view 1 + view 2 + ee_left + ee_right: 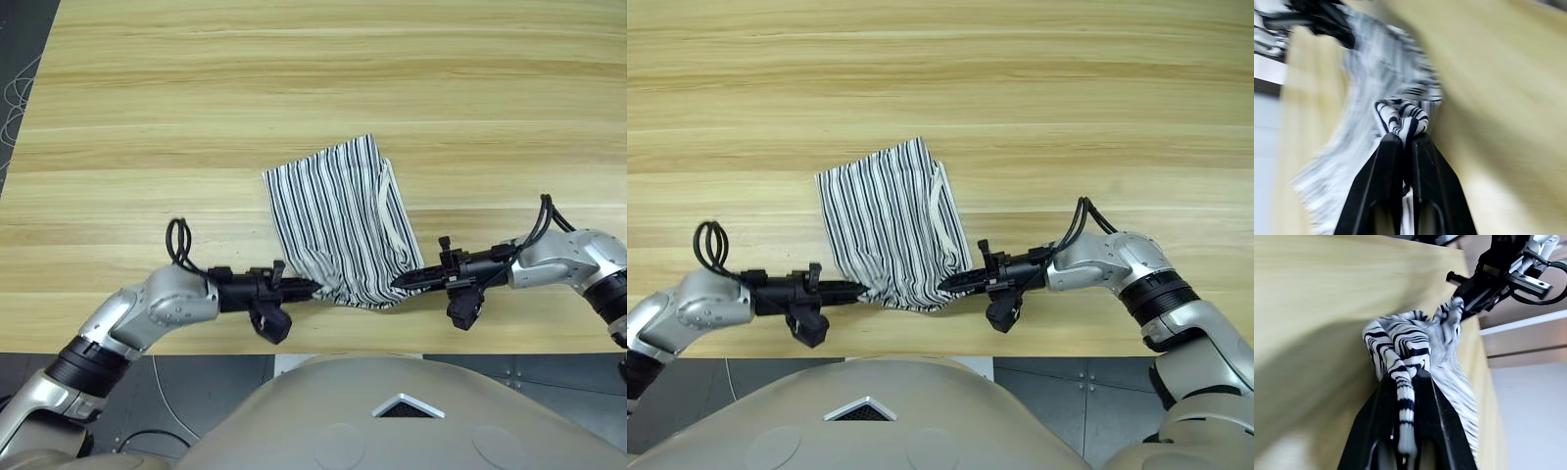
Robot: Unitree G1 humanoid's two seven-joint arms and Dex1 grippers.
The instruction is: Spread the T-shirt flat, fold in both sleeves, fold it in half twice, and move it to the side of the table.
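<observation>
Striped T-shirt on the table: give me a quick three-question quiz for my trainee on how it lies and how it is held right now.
1. True or false: the black-and-white striped fabric T-shirt lies spread flat on the light wooden table with both sleeves out.
2. Of the left gripper and the right gripper, which is shut on the T-shirt? A) the left alone B) the right alone C) both
3. Fill in: the grippers pinch the shirt at its edge ___ the robot (nearest or farthest from).

Key: 1 false, it is folded narrow; 2 C; 3 nearest.
</observation>
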